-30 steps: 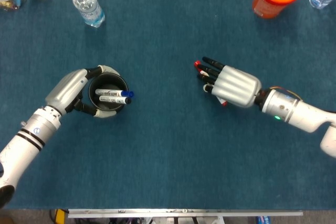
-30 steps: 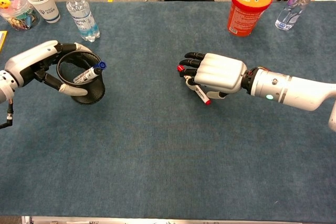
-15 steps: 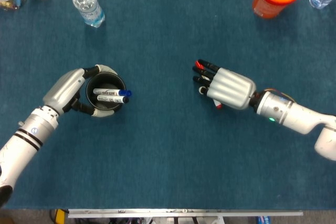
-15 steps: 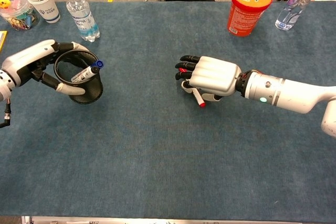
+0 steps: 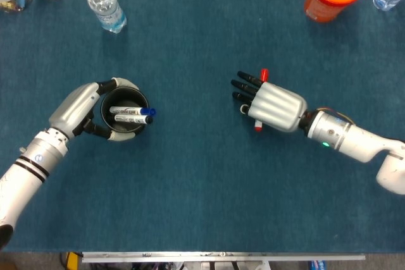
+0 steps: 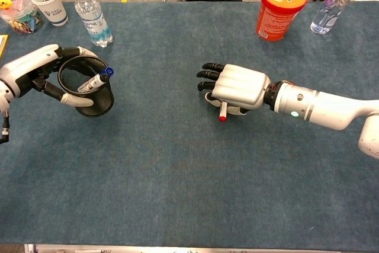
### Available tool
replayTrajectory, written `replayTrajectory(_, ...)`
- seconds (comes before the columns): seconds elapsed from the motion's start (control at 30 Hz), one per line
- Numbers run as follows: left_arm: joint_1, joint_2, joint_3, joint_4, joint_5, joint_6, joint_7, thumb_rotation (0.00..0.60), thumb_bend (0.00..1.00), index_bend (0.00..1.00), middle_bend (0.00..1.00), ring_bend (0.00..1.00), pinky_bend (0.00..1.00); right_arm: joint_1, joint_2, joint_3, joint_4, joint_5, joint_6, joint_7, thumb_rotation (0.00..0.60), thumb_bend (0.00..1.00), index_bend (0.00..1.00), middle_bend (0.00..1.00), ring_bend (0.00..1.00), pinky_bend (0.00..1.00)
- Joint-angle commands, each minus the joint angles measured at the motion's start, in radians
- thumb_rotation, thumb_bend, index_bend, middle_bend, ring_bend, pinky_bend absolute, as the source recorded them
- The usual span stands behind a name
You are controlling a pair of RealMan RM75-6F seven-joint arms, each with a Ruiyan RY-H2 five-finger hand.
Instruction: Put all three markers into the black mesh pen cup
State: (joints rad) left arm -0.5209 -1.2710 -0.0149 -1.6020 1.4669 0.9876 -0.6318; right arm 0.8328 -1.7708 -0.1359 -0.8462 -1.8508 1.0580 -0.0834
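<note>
Red marker point(image 5: 260, 98) turned upright in right hand point(image 5: 273, 105); left hand point(image 5: 79, 107) grips cup point(image 5: 124, 114), two markers point(image 5: 131, 115) inside.

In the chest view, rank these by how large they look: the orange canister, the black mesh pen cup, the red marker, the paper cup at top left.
Largest to smallest:
1. black mesh pen cup and orange canister: too alike to rank, and the cup is nearer the camera.
2. paper cup
3. red marker, mostly hidden under the right hand

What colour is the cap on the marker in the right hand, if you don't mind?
Red; the cap of the marker shows best in the head view, past the right hand.
</note>
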Motion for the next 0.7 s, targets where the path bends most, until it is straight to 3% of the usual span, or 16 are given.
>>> replayTrajectory(0.03,0.001,-0.001,0.001,0.001,0.000,0.000,-0.001,0.600,0.11,0.30,0.34,0.33,0.23,-0.002,0.001,0.001,0.000,0.004,0.007,0.005,0.600,0.28,0.58,0.27,0.10,0.09)
replayTrajectory(0.27,0.000,0.001,-0.001,0.004,0.002,-0.002,-0.003,0.600,0.11,0.30,0.34,0.33,0.23,-0.017,0.056,0.065,-0.100,0.056,0.087,0.063,0.600,0.30,0.61,0.29,0.11,0.09)
replayTrajectory(0.7,-0.020,-0.024,-0.007,-0.009,-0.003,-0.029,0.011,0.600,0.11,0.30,0.34,0.33,0.23,-0.045,0.277,0.235,-0.630,0.270,0.102,0.231,0.600,0.30,0.64,0.31,0.12,0.09)
